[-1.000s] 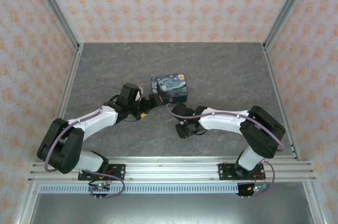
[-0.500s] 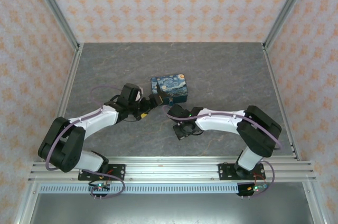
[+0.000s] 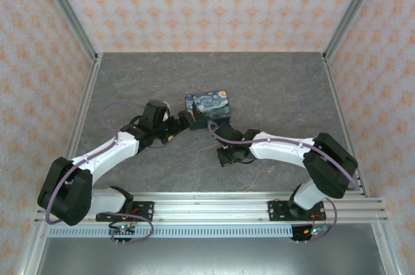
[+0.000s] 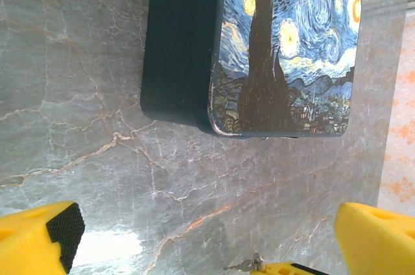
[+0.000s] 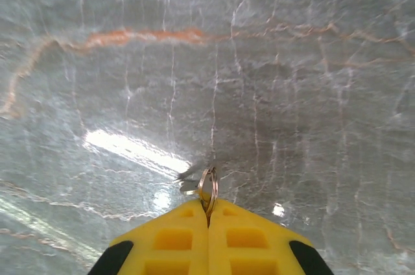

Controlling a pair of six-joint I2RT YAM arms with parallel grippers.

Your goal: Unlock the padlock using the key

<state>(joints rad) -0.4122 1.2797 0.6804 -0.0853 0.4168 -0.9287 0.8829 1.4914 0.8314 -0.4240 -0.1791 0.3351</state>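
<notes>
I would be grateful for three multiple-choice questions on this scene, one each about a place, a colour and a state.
1. Where is the painted box relative to the left hand?
A. On the table, ahead of its fingers.
B. Clamped between its fingers.
C. Stacked on the arm.

2. What colour are the fingers of the right hand?
A. Red.
B. Yellow.
C. Green.

3. What state is the right hand in?
A. Wide open.
B. Shut on the box.
C. Shut on the key.

Answers:
1 A, the box lies apart, beyond the spread fingers.
2 B, both fingers show yellow in the wrist view.
3 C, the key is pinched at the closed tips.
</notes>
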